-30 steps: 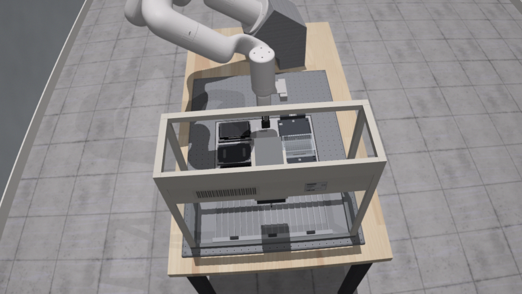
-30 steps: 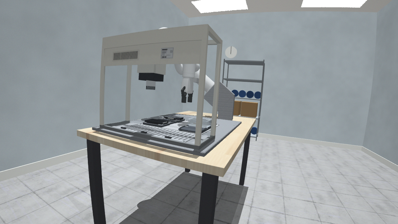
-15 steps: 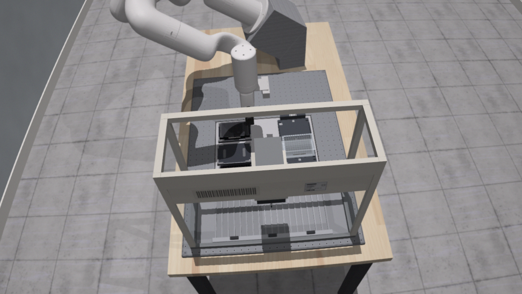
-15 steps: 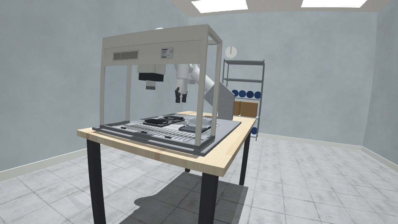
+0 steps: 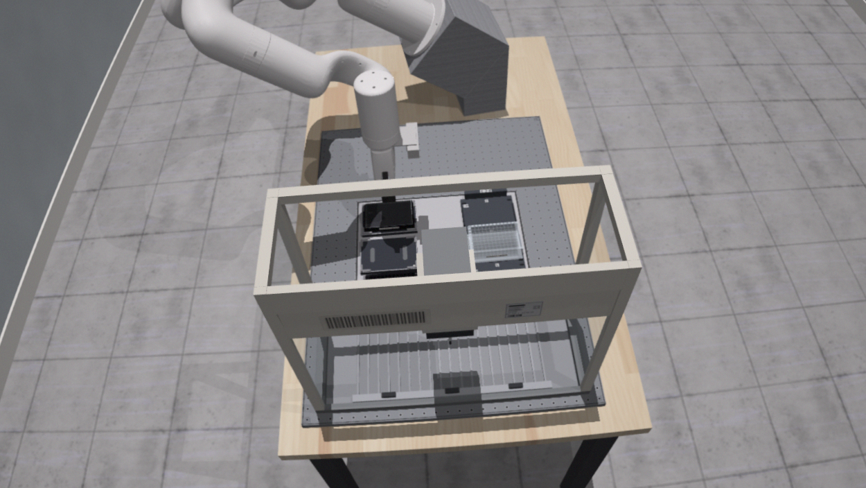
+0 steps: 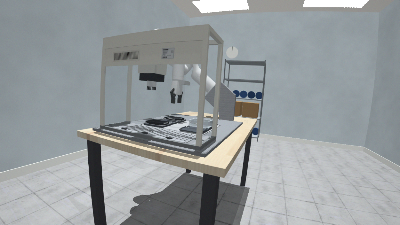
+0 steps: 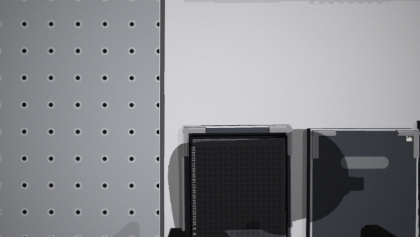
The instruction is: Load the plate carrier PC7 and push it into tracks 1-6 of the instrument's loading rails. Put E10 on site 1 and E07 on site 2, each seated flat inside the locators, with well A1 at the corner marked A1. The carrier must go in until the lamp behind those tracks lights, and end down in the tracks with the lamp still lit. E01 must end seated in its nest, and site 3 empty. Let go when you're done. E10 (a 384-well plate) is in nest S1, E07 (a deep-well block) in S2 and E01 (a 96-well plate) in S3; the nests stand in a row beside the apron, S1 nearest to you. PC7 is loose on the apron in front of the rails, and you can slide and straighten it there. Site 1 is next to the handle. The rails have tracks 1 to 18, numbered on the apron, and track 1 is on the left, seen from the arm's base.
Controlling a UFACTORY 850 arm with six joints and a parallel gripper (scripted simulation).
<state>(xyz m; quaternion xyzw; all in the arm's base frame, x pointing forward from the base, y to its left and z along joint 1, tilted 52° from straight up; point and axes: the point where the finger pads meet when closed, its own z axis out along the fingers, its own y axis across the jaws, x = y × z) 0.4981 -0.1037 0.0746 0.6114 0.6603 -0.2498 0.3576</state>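
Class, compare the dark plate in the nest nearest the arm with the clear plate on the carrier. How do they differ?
The dark plate is opaque black; the clear plate is see-through. The dark plate's wells are finer than the clear plate's. Both are rectangular, untouched by the open pincer.

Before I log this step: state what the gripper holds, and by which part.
Nothing is held. The gripper hangs open above the 384-well plate, which sits in its nest, untouched.
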